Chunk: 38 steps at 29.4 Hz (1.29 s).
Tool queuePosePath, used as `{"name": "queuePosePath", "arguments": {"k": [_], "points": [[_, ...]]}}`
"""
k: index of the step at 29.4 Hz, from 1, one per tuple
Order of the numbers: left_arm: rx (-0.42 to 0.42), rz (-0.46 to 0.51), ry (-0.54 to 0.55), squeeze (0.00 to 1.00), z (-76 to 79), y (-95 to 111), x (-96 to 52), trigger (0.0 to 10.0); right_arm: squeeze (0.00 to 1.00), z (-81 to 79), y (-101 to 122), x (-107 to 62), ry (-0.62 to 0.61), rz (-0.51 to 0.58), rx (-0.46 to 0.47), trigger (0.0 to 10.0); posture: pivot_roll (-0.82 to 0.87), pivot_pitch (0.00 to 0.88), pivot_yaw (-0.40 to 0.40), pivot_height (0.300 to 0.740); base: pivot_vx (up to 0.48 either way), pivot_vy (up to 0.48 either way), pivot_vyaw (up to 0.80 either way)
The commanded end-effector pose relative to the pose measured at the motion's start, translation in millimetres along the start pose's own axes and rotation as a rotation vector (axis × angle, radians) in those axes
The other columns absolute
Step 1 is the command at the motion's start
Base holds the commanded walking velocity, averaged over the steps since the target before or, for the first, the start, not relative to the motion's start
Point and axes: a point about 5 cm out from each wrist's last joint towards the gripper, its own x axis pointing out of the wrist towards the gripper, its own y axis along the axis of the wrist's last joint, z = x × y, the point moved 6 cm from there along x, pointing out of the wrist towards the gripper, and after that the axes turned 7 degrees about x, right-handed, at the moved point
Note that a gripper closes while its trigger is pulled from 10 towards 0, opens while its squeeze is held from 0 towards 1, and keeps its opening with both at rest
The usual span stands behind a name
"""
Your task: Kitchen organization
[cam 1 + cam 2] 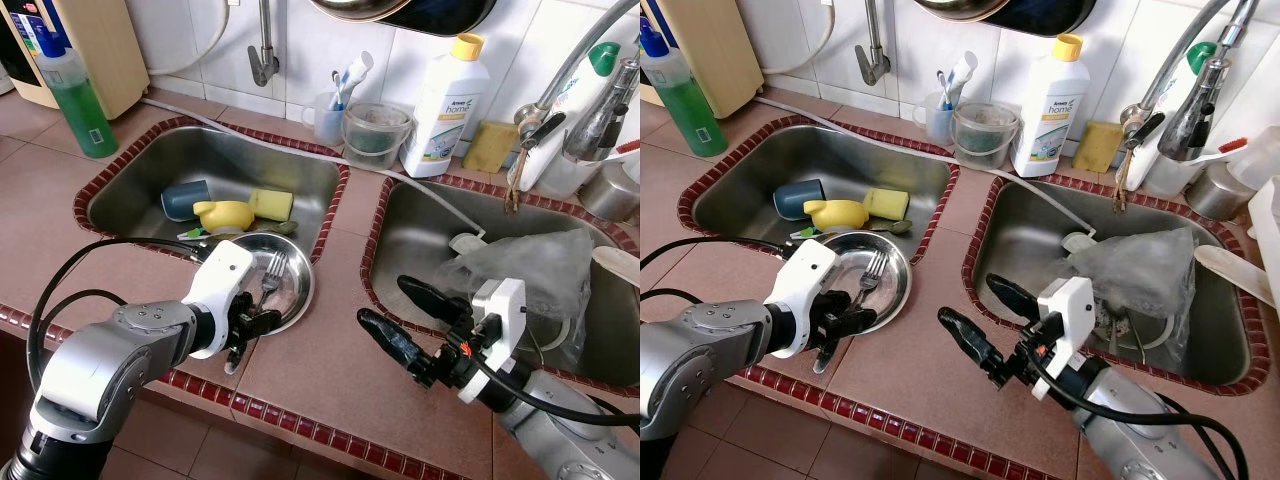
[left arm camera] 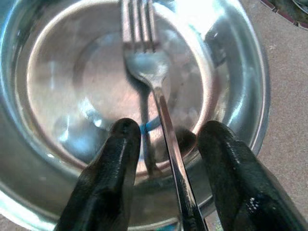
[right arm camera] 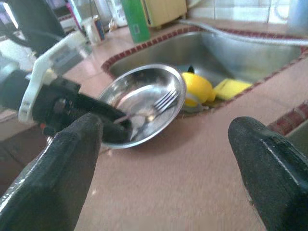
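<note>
L gripper (image 1: 245,328) fingers spread either side of fork (image 1: 271,276) handle; fork lies in steel bowl (image 1: 298,296) on sink edge. R gripper (image 1: 412,318) wide open over counter. Risk: handle slips, bowl tips

White tiled wall (image 1: 410,40) behind a brown tiled counter (image 1: 340,360) edged with red trim (image 1: 300,425).
</note>
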Motion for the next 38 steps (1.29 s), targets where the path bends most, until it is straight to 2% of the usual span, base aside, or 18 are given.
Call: {"name": "queuePosePath", "arguments": {"k": [1,8,18,38], "points": [[0.008,-0.012,-0.006,0.0,1.8,-1,-0.9,0.0,0.0,-11.3,-1,-1.4,0.05,-0.017,0.005,10.0,0.07,0.127,-0.055,0.74,0.0,0.0,0.0],[0.011,-0.012,-0.011,0.0,1.9,-1,-1.6,0.0,0.0,-15.5,-8,-4.2,0.072,-0.064,0.016,10.0,0.07,0.126,-0.054,0.74,0.0,0.0,0.0],[0.018,-0.005,-0.026,0.0,3.6,2,-2.4,0.0,0.0,-13.7,-9,-4.0,0.066,-0.071,0.015,10.0,0.08,0.123,-0.055,0.74,0.0,0.0,0.0],[0.11,0.0,-0.16,0.0,26.5,2,-8.0,0.0,0.0,-9.0,-8,-2.8,0.052,-0.069,0.008,10.0,0.07,0.117,-0.046,0.74,0.0,0.0,0.0]]}}
